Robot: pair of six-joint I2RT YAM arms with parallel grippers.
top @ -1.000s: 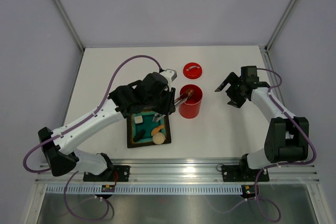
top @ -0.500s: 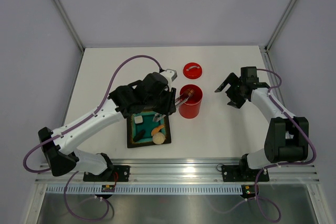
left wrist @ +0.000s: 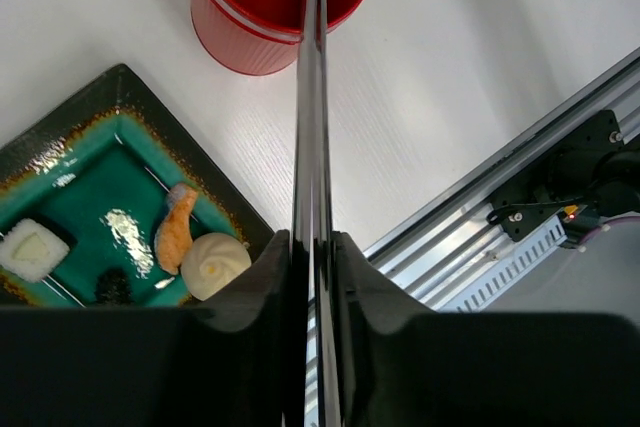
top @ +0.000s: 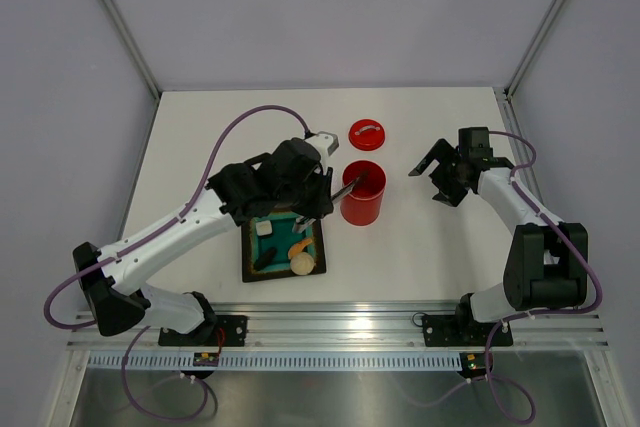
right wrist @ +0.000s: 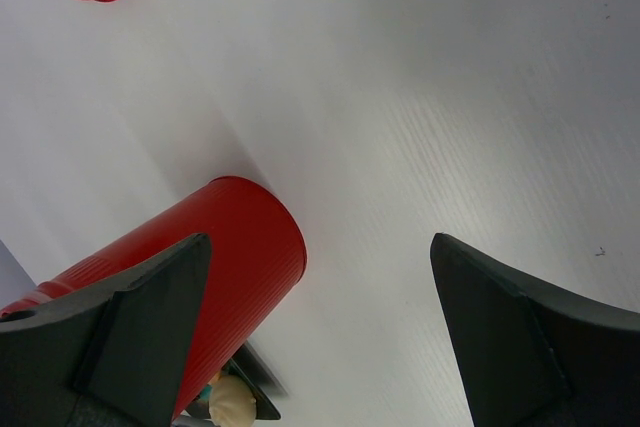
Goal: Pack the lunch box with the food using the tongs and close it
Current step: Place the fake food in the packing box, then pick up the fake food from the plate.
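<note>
The red lunch box (top: 362, 197) stands upright and uncovered mid-table, and its lid (top: 367, 134) lies just behind it. My left gripper (top: 318, 197) is shut on the silver tongs (left wrist: 312, 127). Their two arms are pressed together and their tips reach over the lunch box's (left wrist: 240, 37) rim. On the dark plate (left wrist: 120, 82) lie a white cube (left wrist: 30, 247), an orange piece (left wrist: 175, 232), a beige disc (left wrist: 215, 265) and a dark bit (left wrist: 112, 287). My right gripper (top: 430, 179) hangs open to the right of the lunch box (right wrist: 200, 257), holding nothing.
The plate (top: 250, 257) sits left of the lunch box, below my left arm. An aluminium rail (top: 340, 319) runs along the table's near edge. White walls close the table in on the left, back and right.
The left gripper has squeezed tighter, bringing the tongs' arms together over the lunch box. The right arm has not moved.
</note>
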